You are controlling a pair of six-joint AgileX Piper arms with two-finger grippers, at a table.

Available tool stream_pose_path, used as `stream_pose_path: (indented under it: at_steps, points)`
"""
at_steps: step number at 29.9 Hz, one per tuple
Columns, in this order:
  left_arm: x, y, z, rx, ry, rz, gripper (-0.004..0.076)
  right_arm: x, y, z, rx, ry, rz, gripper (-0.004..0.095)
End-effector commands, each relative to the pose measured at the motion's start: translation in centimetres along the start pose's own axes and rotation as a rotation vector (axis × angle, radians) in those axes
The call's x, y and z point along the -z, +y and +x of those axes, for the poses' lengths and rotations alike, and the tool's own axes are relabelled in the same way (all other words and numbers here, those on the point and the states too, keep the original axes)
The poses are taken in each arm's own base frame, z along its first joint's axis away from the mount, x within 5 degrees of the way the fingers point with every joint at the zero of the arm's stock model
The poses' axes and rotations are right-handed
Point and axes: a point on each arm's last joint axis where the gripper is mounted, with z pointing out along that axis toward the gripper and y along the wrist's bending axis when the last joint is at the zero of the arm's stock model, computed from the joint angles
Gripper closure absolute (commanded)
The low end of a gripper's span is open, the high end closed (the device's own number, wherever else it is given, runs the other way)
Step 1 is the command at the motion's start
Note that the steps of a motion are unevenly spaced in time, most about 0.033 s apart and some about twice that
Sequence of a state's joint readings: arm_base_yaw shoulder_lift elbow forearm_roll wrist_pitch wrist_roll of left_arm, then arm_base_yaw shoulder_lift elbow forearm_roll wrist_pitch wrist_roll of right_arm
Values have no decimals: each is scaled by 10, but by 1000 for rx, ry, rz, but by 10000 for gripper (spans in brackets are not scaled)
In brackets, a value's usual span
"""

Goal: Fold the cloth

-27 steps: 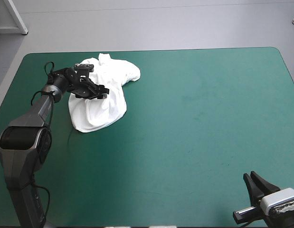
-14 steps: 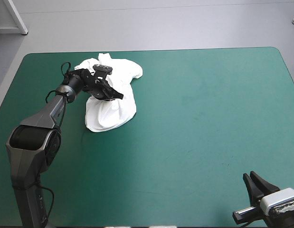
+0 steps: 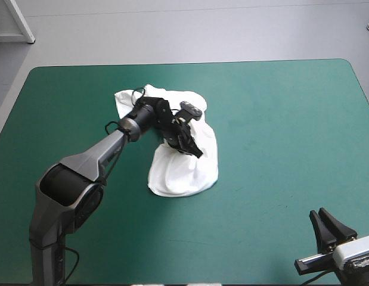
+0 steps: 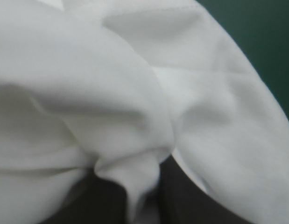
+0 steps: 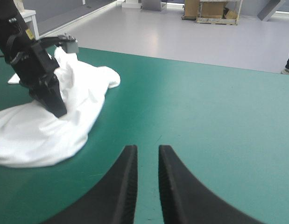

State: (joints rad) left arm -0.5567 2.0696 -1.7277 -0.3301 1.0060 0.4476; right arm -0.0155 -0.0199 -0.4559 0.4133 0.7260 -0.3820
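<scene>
Left end effector [image 3: 193, 150] clenched on T-shirt [image 3: 184, 174] mid-heap; right end effector [image 5: 147, 151] released, slightly apart. Soft, limp: we'd take hem.

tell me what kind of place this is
Likely a robotics lab bench, not a home: a table with a teal-green cover, the left gripper pinching a crumpled white T-shirt on it, and the right gripper open at the near edge.
</scene>
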Motion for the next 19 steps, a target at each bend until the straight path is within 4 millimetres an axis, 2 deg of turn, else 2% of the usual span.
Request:
stream_pose_path:
  at_steps: [1, 5, 8, 11, 16, 19]
  points:
    - [26, -62, -19, -110, -88, 66, 705, 4, -2, -14, 6, -111, 36, 747]
    - [15, -118, -22, -211, -88, 132, 705, 4, -3, -15, 6, -120, 39, 746]
    - [11, -144, -23, -257, -95, 160, 705, 4, -3, -15, 6, -120, 39, 746]
    - [10, -151, -23, -272, -106, 159, 705, 4, -3, -15, 6, -120, 39, 746]
    - [10, -146, -20, -260, -73, 165, 694, 4, -3, -16, 3, -123, 38, 726]
    - [17, -149, -16, -263, -33, 204, 562, 5, -2, -17, 4, -127, 38, 621]
